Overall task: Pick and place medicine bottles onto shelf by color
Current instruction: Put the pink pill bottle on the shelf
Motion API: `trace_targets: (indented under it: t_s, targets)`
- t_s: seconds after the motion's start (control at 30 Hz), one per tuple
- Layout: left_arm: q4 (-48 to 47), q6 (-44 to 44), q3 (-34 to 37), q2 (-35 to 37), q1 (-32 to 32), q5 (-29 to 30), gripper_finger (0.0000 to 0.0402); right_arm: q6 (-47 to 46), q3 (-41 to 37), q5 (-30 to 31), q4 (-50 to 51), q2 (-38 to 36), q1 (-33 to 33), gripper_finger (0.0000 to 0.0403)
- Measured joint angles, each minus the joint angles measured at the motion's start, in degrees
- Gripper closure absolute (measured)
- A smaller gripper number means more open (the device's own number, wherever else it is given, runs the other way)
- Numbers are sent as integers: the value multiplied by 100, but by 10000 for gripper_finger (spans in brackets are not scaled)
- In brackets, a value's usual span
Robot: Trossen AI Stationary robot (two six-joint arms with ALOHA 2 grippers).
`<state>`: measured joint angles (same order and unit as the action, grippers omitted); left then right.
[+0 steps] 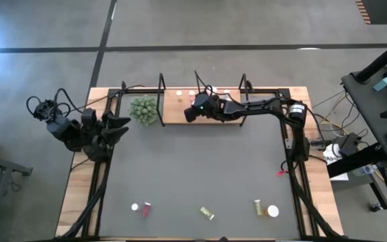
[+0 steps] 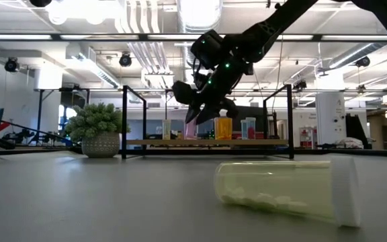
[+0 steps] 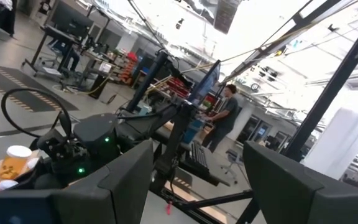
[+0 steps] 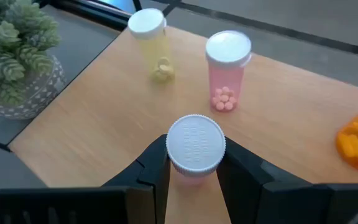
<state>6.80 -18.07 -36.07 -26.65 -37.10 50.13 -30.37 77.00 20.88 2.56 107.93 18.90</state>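
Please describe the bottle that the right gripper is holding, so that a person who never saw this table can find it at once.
Start at the wooden shelf along the table's far edge, beside the potted plant. Over its board hangs the right gripper, its fingers shut on a white-capped pink bottle. Unlike the yellow bottle and the other pink bottle standing free farther along, this one sits between dark fingers.

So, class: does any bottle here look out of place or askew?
Yes. The pale yellow bottle lies tipped on its side on the grey mat, while the shelf bottles stand upright.
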Motion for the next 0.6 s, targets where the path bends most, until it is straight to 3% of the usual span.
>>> trace_targets:
  t_s: [0.6]
  targets:
    - [19,98,0,47,0,144,169,441,62,19,-169,38,17,298]
